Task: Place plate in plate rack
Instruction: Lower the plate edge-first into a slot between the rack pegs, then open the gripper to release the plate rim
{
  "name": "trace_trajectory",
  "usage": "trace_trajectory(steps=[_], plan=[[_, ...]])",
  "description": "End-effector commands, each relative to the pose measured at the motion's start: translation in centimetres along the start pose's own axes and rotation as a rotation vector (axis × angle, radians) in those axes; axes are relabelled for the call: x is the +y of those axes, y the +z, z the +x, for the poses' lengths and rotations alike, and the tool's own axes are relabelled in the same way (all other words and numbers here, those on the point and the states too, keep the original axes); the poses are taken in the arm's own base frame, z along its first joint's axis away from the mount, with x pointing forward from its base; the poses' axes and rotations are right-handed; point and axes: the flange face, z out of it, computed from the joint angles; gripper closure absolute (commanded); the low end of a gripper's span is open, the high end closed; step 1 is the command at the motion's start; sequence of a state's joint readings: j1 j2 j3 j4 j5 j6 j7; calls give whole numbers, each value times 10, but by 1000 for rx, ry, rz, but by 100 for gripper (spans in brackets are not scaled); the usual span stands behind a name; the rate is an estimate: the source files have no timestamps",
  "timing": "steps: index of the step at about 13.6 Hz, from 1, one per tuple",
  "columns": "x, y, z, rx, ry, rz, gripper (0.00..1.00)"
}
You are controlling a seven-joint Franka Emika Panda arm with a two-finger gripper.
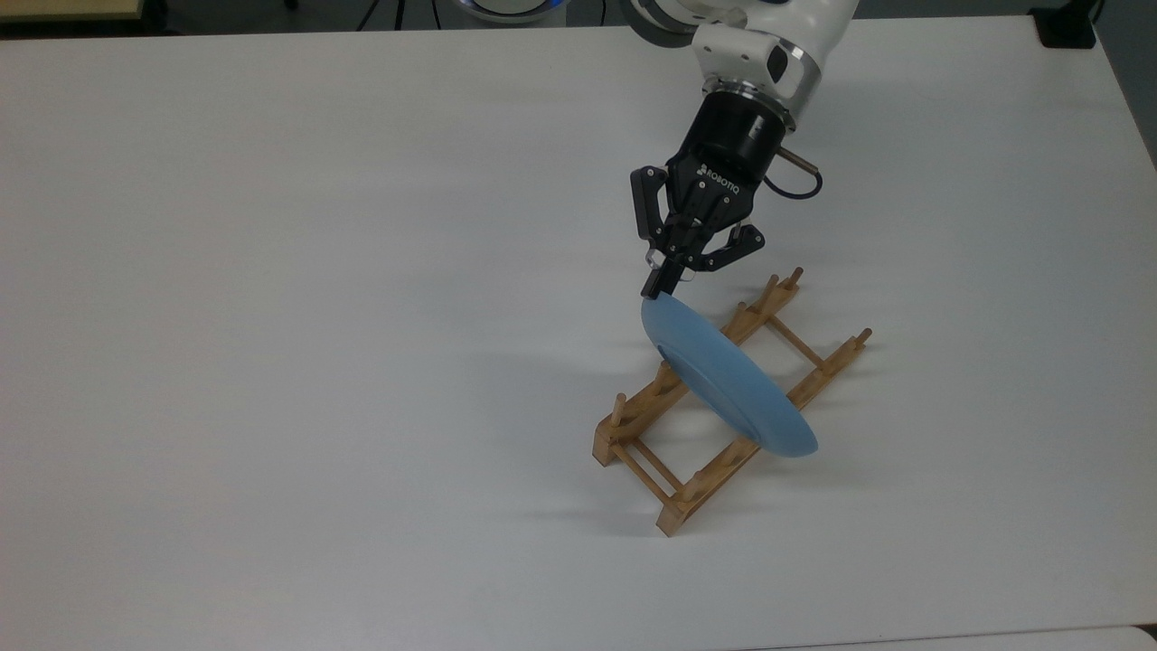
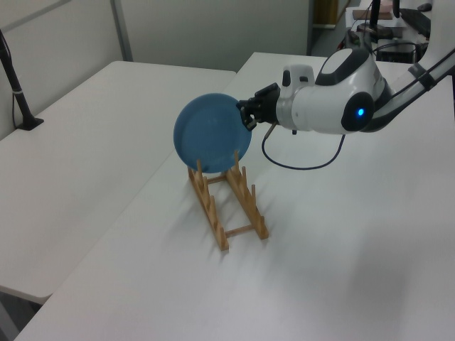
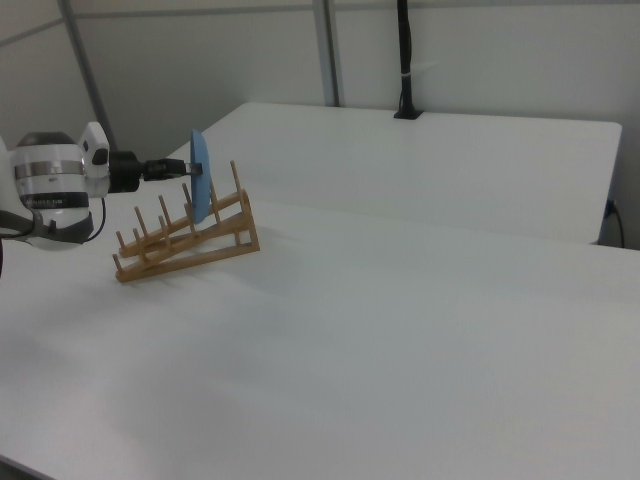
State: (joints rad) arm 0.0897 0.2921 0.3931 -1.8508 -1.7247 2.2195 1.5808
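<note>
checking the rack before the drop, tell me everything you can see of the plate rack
The plate rack is small, of light wood as it looks: two parallel rails joined by thin crossbars, each rail carrying a row of short upright pegs. It sits upright on the white table, running diagonally in the top view. The blue plate, on edge and held at its rim by the gripper, crosses both rails between pegs; whether it touches them I cannot tell.

Top view overhead; side views (opposed) share rack (image 2: 227,202).
</note>
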Motion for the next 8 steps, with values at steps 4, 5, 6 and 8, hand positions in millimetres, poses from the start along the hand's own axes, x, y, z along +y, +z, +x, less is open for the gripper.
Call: trace_trajectory(steps=[4,5,6,8], plan=[[-10,1,3,26,40,-14,36],[-8,1,7,28,64,-16,34],[-5,2,13,32,78,-19,34],[1,-2,31,22,131,-18,33]])
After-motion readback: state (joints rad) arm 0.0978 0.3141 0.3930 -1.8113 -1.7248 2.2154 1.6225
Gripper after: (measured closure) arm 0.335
